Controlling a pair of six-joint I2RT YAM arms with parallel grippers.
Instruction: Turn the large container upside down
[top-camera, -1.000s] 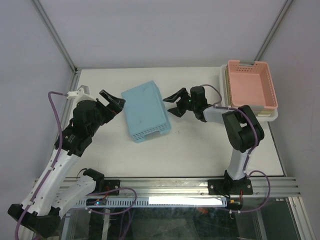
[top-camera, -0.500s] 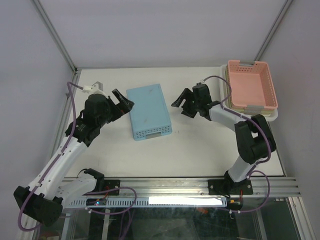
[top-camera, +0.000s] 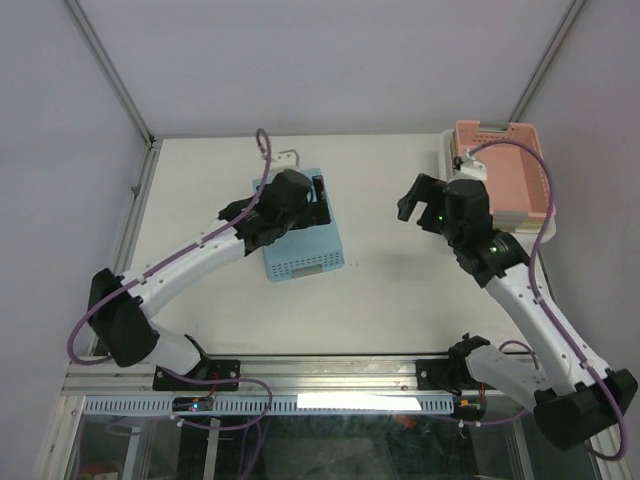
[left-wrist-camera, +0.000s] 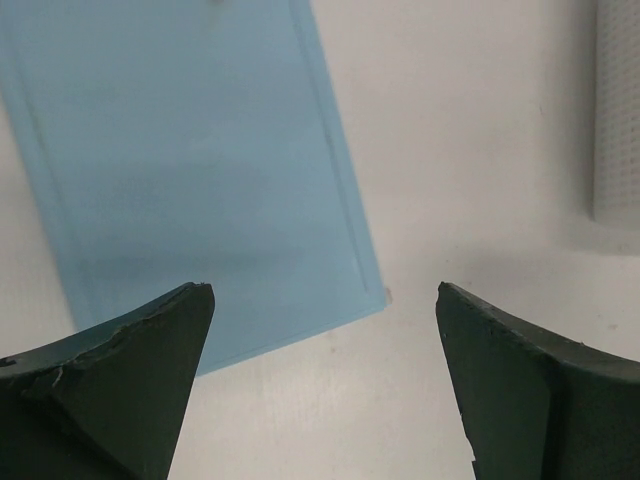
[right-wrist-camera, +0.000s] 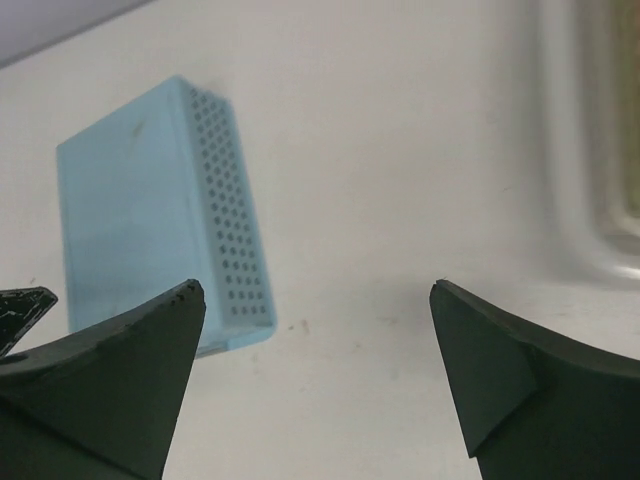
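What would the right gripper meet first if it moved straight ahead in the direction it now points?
Most likely the white tabletop: the open right gripper aims just beside the light blue perforated plastic container, not at it, though depth is unclear.

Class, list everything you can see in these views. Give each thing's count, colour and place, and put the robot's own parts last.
Container: one, light blue, base up, left of the table's centre.
Basket: one, pink, far right corner, stacked on a tray.
Tray: at least one, pale, under the basket.
Table: one, white.
Left arm: one, white and black, reaching over the container.
Right arm: one, white and black, beside the basket.
Left pincer: black, open, empty.
Right pincer: black, open, empty.
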